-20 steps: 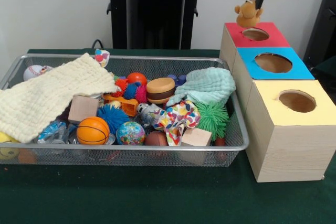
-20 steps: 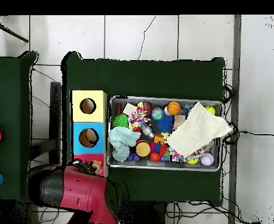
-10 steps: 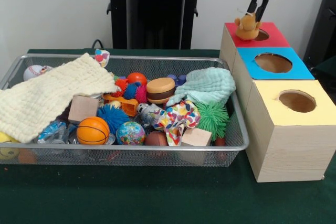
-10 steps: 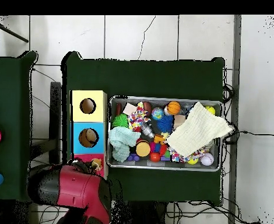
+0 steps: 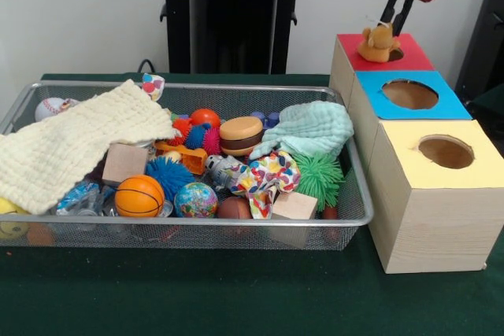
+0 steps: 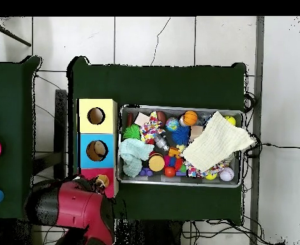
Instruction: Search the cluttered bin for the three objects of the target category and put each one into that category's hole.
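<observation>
Three boxes (image 5: 425, 155); one plush toy (image 5: 378, 43) on red.

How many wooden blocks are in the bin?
2: one block left of centre beside the yellow cloth, another block at the front right. Clutter may hide more.

three boxes (image 5: 425, 155) are standing in a row. two cloths (image 5: 71, 143) and two wooden blocks (image 5: 124, 163) are lying in one bin (image 5: 346, 218). one plush toy (image 5: 378, 43) is sitting on the red box.
</observation>
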Motion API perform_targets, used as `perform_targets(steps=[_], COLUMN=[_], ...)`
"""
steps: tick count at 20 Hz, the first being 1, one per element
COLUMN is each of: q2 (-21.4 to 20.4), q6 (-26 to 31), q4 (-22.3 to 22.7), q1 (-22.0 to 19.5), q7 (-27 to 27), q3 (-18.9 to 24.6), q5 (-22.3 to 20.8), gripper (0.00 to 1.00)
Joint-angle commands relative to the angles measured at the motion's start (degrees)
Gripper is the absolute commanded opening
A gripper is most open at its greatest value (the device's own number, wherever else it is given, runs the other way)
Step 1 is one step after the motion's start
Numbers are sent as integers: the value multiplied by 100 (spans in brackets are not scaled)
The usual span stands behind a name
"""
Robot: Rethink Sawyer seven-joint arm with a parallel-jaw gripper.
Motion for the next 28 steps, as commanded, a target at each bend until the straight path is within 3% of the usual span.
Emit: perform_targets(steps=[1, 16, 21, 28], q2=[235, 240, 769, 843], q6=[-61, -193, -820, -752], q4=[36, 414, 660, 588], q1=[41, 277, 231, 298], q7=[1609, 1565, 1626, 1498], q3=[471, 227, 425, 236], q5=[415, 409, 464, 398], gripper=[0, 0, 0, 0])
